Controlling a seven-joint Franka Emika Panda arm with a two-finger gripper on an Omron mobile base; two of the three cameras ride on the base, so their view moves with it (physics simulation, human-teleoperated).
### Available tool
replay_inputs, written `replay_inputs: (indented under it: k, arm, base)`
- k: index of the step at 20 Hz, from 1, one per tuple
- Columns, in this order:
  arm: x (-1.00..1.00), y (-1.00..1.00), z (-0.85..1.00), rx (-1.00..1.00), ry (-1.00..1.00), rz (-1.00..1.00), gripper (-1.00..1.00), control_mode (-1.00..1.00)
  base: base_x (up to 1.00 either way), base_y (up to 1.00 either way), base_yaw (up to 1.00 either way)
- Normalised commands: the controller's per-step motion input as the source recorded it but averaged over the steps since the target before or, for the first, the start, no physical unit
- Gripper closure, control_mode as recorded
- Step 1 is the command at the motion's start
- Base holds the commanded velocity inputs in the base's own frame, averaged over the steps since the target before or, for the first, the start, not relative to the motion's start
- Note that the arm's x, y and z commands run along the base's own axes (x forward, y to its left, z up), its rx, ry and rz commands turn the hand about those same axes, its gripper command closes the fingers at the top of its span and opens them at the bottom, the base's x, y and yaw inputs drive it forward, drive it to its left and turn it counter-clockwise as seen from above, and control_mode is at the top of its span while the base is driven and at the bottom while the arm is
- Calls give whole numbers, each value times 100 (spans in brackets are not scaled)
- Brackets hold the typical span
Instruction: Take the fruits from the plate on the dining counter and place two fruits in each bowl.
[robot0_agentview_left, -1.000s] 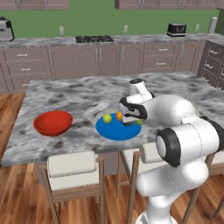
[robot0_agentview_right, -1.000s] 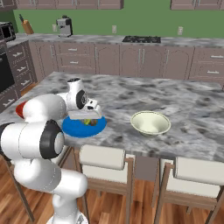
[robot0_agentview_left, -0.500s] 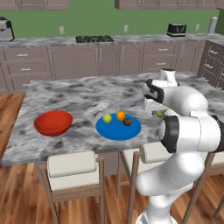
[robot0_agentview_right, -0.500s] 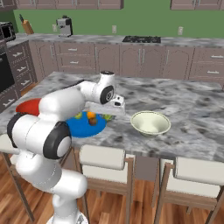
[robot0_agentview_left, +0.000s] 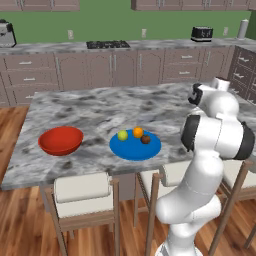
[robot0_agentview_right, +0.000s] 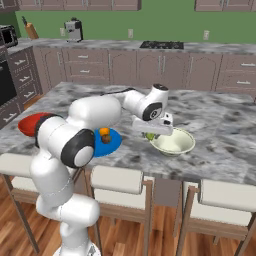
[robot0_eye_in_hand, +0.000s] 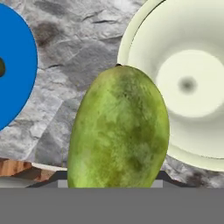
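My gripper (robot0_agentview_right: 150, 133) is shut on the elongated green fruit (robot0_eye_in_hand: 120, 127), which hangs just above the dining counter (robot0_agentview_right: 220, 120) at the left rim of the cream bowl (robot0_agentview_right: 174, 142). In the hand view the cream bowl (robot0_eye_in_hand: 188, 83) sits beyond the fruit to the right, with nothing inside it, and the blue plate (robot0_eye_in_hand: 15, 65) lies to the left. On the blue plate (robot0_agentview_left: 136, 146) rest a yellow-green ball (robot0_agentview_left: 122, 135), an orange ball (robot0_agentview_left: 138, 132) and a dark brown-red ball (robot0_agentview_left: 145, 139). The red bowl (robot0_agentview_left: 61, 141) stands to the plate's left and holds nothing.
Padded stools (robot0_agentview_left: 82, 192) line the near edge of the counter, with a gap between two of them below the plate. The counter's edge runs close below the gripper. Brown cabinets (robot0_agentview_left: 115, 67) with a stovetop run along the back wall.
The arm has swung from the blue plate across to the cream bowl, carrying the green fruit with it. The three round fruits have stayed on the plate.
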Motion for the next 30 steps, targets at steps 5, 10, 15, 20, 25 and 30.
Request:
replay_inputs:
  k: [5, 10, 15, 20, 25, 30]
  arm:
    - [49, -71, -3, -7, 7, -2, 100, -100]
    - [23, -36, -4, -1, 0, 0, 100, -100]
    - [29, -20, -34, -14, 0, 0, 100, -100]
    - [30, -50, -28, -3, 0, 1, 100, -100]
    - [2, -22, -28, -1, 1, 0, 100, -100]
    - [9, -1, -47, -7, 2, 0, 100, -100]
  base:
    - [0, 0, 0]
    - [0, 0, 0]
    - [0, 0, 0]
    - [0, 0, 0]
    - [0, 0, 0]
    - [0, 0, 0]
